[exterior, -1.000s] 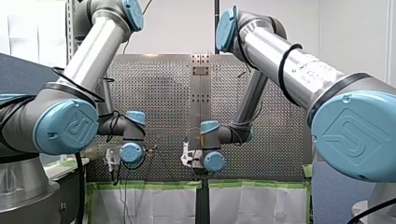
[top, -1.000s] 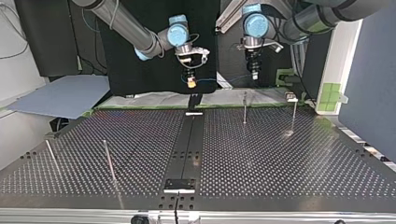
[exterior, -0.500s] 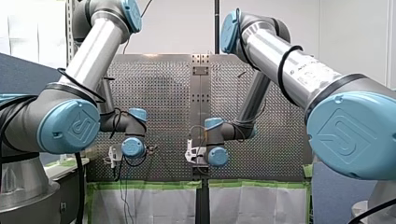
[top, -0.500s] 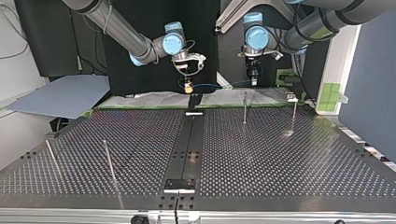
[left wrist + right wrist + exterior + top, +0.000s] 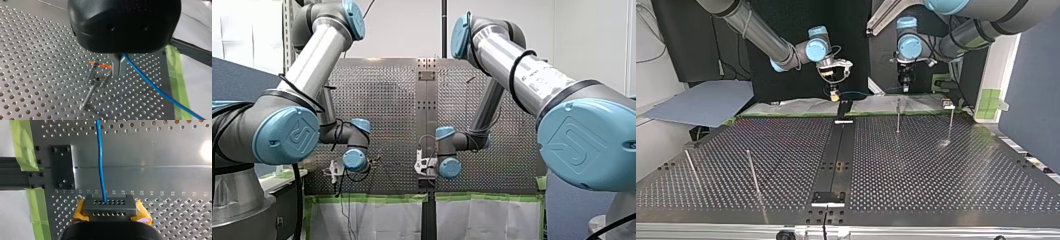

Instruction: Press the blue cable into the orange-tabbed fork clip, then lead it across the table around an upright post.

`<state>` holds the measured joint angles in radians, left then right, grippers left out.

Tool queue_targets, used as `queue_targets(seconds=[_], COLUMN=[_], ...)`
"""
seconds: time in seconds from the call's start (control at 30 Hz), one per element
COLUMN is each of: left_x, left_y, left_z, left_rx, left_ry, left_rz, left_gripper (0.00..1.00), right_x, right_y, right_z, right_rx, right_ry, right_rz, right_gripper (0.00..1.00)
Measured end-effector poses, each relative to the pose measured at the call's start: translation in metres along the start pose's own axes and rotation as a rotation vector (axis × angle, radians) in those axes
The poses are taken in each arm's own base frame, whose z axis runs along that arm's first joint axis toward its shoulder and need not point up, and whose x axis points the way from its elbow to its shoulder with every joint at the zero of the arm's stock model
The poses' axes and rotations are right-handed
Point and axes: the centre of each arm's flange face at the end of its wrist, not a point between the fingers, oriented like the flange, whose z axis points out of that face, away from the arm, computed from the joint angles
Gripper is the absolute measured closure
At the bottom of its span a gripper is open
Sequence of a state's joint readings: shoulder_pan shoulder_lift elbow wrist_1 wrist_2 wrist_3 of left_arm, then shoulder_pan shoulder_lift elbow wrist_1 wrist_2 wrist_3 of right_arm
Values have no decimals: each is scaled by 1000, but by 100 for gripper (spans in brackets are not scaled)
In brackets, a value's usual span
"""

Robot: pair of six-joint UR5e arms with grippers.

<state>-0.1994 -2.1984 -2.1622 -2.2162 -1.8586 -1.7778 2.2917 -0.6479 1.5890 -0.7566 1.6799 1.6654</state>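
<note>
My left gripper (image 5: 119, 71) has its fingers drawn together on the cable (image 5: 155, 88), which leaves them at one side and trails off over the table (image 5: 37, 62). The clip (image 5: 97, 75) stands just beside those fingers, apart from them, its orange tab level with the tips. The cable is not in the fork yet.

My right gripper (image 5: 109, 206) is clamped on the same cable. The line enters between the yellow pads (image 5: 142, 213) at the middle and runs straight ahead of them.

Risks, as I judge them:
- The cable sits at the far side of my left fingers from the clip. A press straight down would likely miss the fork and lay the line on the table beside it.
- The fingers are close to the tab. A sideways shift could knock the tab or bend the thin stem under the fork.
- With both grippers holding, a taut span could drag through one grip or spring back out of the fork once seated.
- The posts (image 5: 898, 116) are well ahead of both grippers, so too much slack could let the line sag and snag on the way.
</note>
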Motion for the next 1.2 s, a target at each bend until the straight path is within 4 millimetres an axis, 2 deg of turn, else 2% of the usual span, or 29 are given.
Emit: queue_targets(seconds=[0.27,0.67,0.97,1.2], left_x=[-13,-26,-21,-18], left_y=[2,40,43,40], left_z=[19,47,51,47], left_rx=[-9,-78,-82,-74], left_ry=[3,-8,7,25], left_rz=[-21,-51,-46,-29], left_gripper=[100,100,100,100], right_x=[-9,-5,-3,5], right_y=[-1,-4,-5,-17], right_z=[1,6,8,14], right_rx=[20,28,31,70], right_ry=[-13,-2,4,25], right_rz=[-5,-6,-15,-26], right_gripper=[100,100,100,100])
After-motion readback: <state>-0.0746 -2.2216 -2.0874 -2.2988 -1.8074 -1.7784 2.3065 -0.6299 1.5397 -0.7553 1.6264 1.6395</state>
